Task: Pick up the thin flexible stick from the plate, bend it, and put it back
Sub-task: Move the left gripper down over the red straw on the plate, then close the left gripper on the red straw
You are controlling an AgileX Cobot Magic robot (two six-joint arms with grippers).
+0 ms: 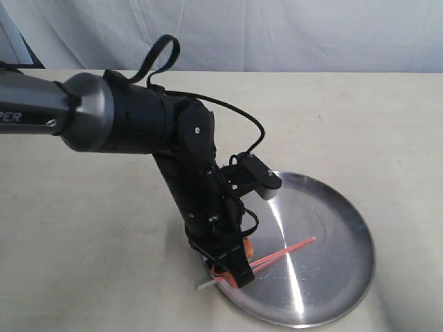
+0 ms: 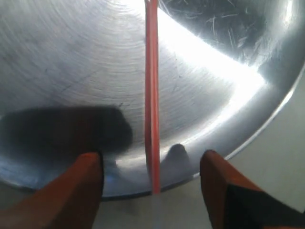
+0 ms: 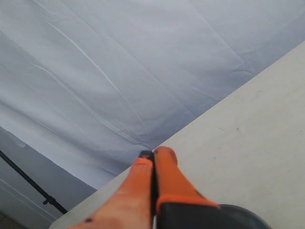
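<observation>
The thin flexible stick [image 1: 287, 250] lies straight across the near-left part of the plate [image 1: 339, 221]. Its red-orange length rests on the brushed steel and its pale translucent end pokes out over the plate's rim toward the table [image 1: 83, 228]. Nothing else is in the plate. In the left wrist view the stick [image 2: 151, 95] runs as one straight red line over the shiny plate [image 2: 71, 67] and crosses the rim between the two orange fingers. The left gripper [image 1: 235, 263] hangs low over that rim end of the stick. Seen from its own camera, the left gripper [image 2: 150, 155] has its jaws spread wide, one finger on each side of the stick and both apart from it, so nothing is pinched. The dark left arm [image 1: 187, 145] slants down to the plate from the left of the exterior view. The right gripper [image 3: 153, 157] does not show in the exterior view. Its wrist view shows its orange fingers [image 3: 167, 176] pressed together with nothing between them, above the bare table [image 3: 252, 119] with a pale cloth backdrop [image 3: 119, 57] behind.
</observation>
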